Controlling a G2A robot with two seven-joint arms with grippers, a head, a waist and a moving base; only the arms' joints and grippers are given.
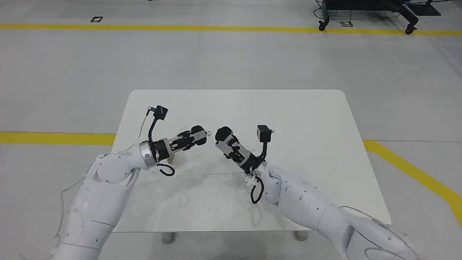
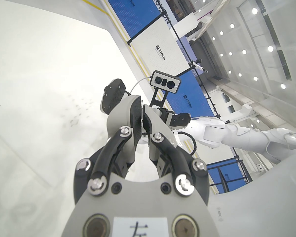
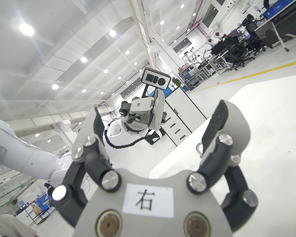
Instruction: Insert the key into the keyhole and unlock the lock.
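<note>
At the top view's centre, above the tabletop [image 1: 303, 115], both arms meet tip to tip, probably to line up the insertion. The right gripper [image 3: 157, 110] is spread, holding nothing. The left gripper [image 2: 140, 114] is clenched; any key between its pads is too small to tell.

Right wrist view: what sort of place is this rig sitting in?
Probably an industrial robotics lab or factory hall: a high ceiling with rows of lights, workbenches and office chairs beyond a yellow floor line, and blue and white partition panels past the white table.
</note>
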